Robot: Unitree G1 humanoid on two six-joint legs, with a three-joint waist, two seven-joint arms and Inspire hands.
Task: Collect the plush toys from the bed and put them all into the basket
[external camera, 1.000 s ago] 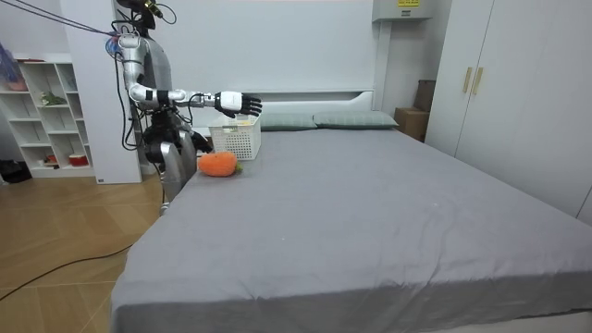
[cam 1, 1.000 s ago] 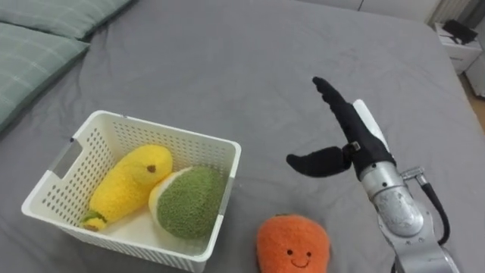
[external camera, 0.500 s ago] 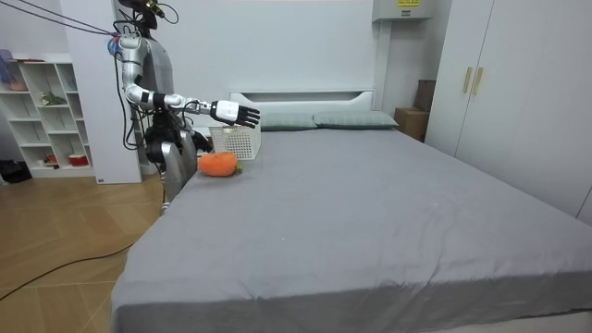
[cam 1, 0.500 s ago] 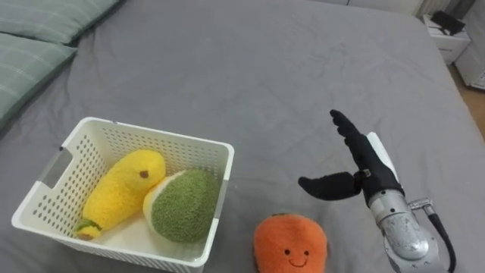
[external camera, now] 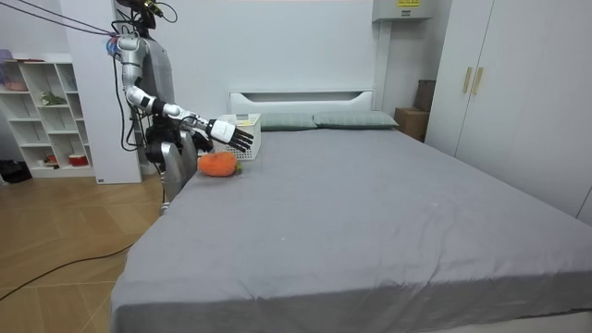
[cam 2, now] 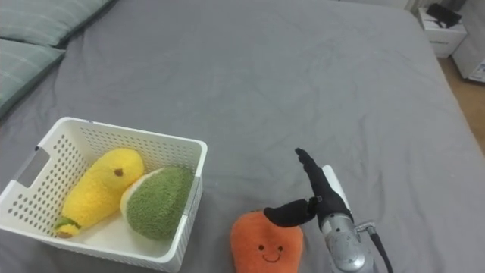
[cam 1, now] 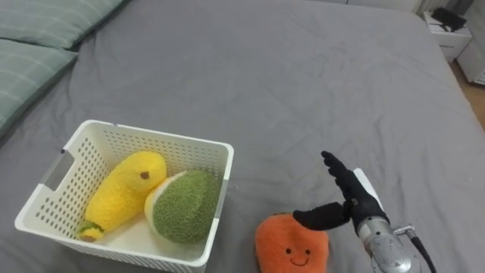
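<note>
Grey-sheeted bed point(cam 1: 288, 91) is taking up most of the eye views, with pale green pillows point(cam 1: 30, 53) lying at the upper left. In the room view the robot is standing at the bed's side, at the room view's left, in front of a white shelf unit point(external camera: 42, 111).

White perforated plastic basket point(cam 1: 163, 142) is sitting on the bed at the left. It is holding a long yellow plush toy point(cam 1: 121, 193) and a round green plush toy point(cam 1: 186, 205), which are touching each other.

Round orange plush toy with a smiling face point(cam 1: 288, 246) is lying on the sheet just right of the basket, apart from it.

Right hand point(cam 1: 355, 199) is hovering wide open just beside the orange toy, at its upper right. Fingers are pointing straight up the bed and the thumb is sticking out left toward the toy. It is gripping nothing. The thumb tip is overlapping the toy's top edge, but contact is hard to judge.

The orange toy's bottom is getting cut off by the lower frame edge, same for the forearm. The basket's near wall is hiding neither the yellow nor the green toy in the eye views.
</note>
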